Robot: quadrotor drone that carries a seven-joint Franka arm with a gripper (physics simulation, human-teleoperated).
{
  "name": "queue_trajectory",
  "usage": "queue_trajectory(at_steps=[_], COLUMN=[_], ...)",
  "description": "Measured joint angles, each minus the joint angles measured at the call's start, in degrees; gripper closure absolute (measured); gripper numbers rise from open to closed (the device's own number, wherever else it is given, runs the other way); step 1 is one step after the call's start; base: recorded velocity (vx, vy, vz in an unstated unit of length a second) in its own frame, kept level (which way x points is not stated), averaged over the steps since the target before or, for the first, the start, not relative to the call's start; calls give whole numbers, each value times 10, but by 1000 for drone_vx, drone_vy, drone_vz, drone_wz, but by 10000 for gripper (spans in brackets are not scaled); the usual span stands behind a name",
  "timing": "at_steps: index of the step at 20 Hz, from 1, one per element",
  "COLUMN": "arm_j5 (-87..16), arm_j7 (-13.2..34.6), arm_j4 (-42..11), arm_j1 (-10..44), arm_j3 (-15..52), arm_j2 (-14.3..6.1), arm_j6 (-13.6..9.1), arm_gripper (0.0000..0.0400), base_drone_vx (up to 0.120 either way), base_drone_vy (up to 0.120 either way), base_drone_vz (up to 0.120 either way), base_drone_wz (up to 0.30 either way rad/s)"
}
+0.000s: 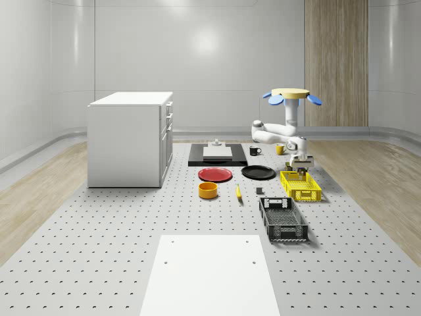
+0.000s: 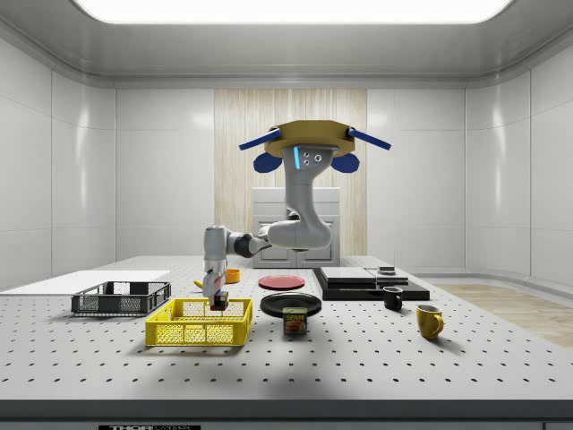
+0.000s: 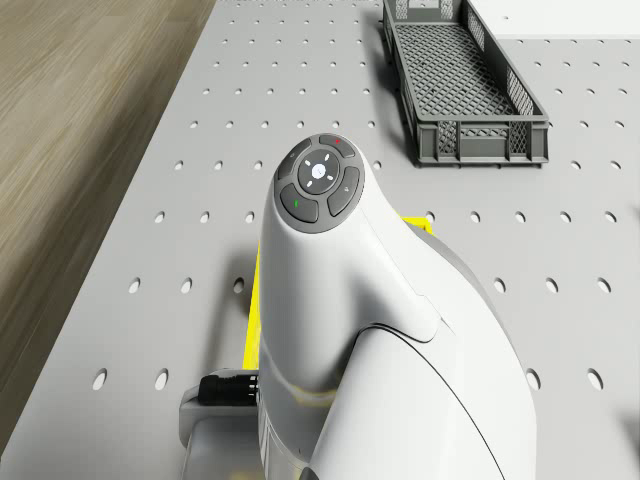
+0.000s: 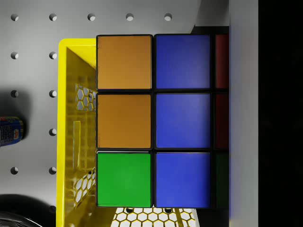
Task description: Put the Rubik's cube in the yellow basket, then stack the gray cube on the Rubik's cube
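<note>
The drone (image 2: 309, 143) hovers above the perforated table (image 1: 99, 250), beside the far end of the yellow basket (image 2: 199, 330), with its arm folded down so the gripper (image 2: 218, 303) hangs directly over the basket's interior. The gripper is clamped on the Rubik's cube (image 4: 154, 120), which hangs from it just above the basket's rim in the side view. In the wrist view the cube sits right against the camera, its orange, blue and green tiles facing up the gripper's axis, with the basket's yellow honeycomb wall showing past the cube's edge below.

The cube looks rigid and light, a hard plastic block with flat, smooth faces. Those faces probably offer little friction, so a squeeze across two opposite faces, centred on the middle row of tiles, should hold it squarely; a grip near a corner could let it twist.

The first step appears close to done: what seems left is lowering the cube to the basket floor and letting it settle flat, so its top face can later carry the gray cube. The black basket (image 1: 283, 219) lies well beyond the gripper, and a small can (image 2: 295, 321) stands on the table near the yellow basket.
</note>
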State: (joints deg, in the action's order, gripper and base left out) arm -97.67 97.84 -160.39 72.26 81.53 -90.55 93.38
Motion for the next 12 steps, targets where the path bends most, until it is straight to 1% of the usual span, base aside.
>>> queue_trajectory(at_steps=[2, 3, 7, 12], arm_j5=[0, 0, -15, -52], arm_j7=[0, 0, 1, 2], arm_j4=[0, 0, 3, 11], arm_j1=[0, 0, 3, 9], arm_j3=[0, 0, -17, -57], arm_j2=[-1, -1, -2, -3], arm_j6=[1, 1, 8, 24], arm_gripper=[75, 75, 75, 75], base_drone_vx=[120, 80, 0, 0], base_drone_vy=[-120, -40, 0, 0], base_drone_vz=[0, 0, 0, 0], base_drone_wz=[0, 0, 0, 0])
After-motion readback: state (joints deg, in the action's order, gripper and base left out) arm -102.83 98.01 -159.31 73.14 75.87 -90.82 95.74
